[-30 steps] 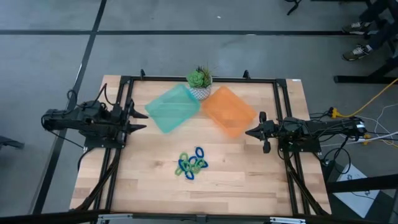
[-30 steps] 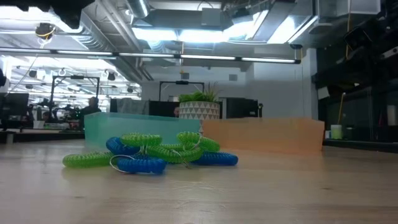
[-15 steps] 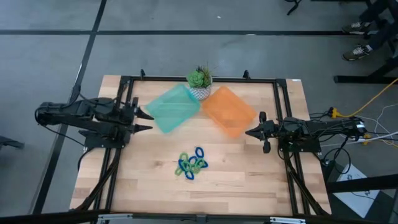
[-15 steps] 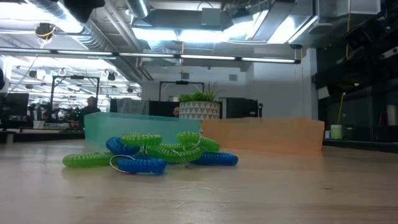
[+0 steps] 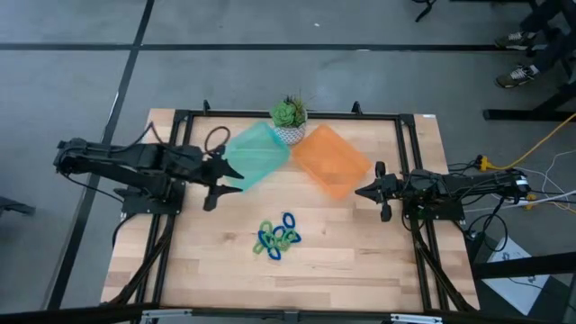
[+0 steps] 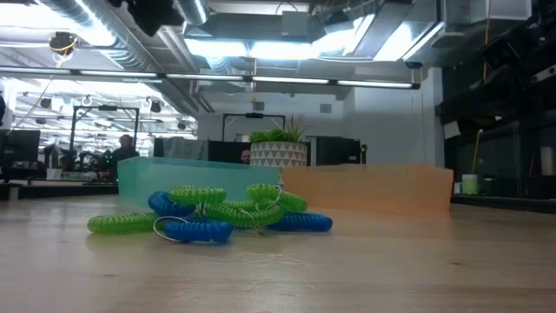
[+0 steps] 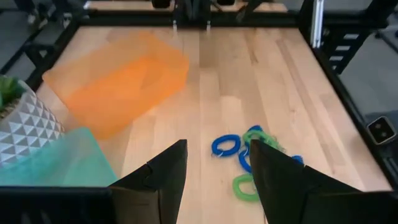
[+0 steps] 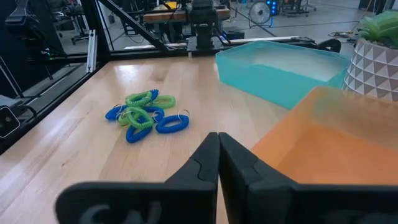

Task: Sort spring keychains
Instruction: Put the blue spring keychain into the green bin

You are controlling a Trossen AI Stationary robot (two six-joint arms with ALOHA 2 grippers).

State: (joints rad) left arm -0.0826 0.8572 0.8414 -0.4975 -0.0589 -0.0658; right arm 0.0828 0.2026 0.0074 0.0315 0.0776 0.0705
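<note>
The spring keychains (image 5: 277,237) lie in one tangled heap of blue and green coils on the wooden table, near its middle and toward the near edge. They also show in the low view (image 6: 204,217), the left wrist view (image 7: 249,158) and the right wrist view (image 8: 146,115). My left gripper (image 5: 223,183) is open and hangs in the air by the teal tray's (image 5: 256,155) near-left corner, left of and beyond the heap. My right gripper (image 5: 364,191) is shut and waits at the table's right side, by the orange tray (image 5: 331,160).
The teal tray and the orange tray stand side by side on the far half of the table, with a small potted plant (image 5: 289,117) in a white patterned pot between their far corners. A black frame (image 5: 409,180) runs around the table. Bare wood lies around the heap.
My left arm has reached out from the table's left edge toward the right, bringing its gripper from beside the frame to the teal tray's near-left corner. The keychains, both trays and my right arm have stayed where they were.
</note>
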